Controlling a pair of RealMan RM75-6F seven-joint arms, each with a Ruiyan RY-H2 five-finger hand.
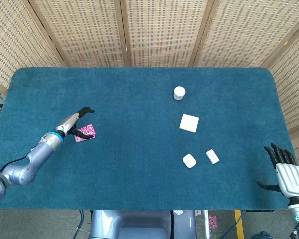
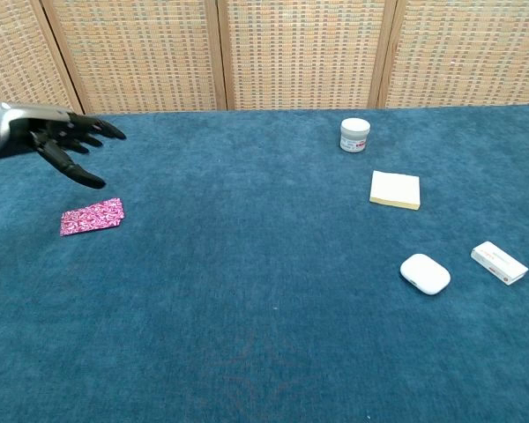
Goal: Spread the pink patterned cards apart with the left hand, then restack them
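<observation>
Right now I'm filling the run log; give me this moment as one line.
left hand: open, raised clear of cards | pink patterned cards: one stack on table | right hand: open, idle at table edge

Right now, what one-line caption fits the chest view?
Left hand open above the pink patterned cards, stacked on the blue table.

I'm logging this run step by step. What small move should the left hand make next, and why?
Probably keep drawing the left hand up and away from the stack of pink patterned cards. The hand hovers open above and just behind them, touching nothing, while the cards lie in one neat pile on the blue felt table, not fanned out.
</observation>
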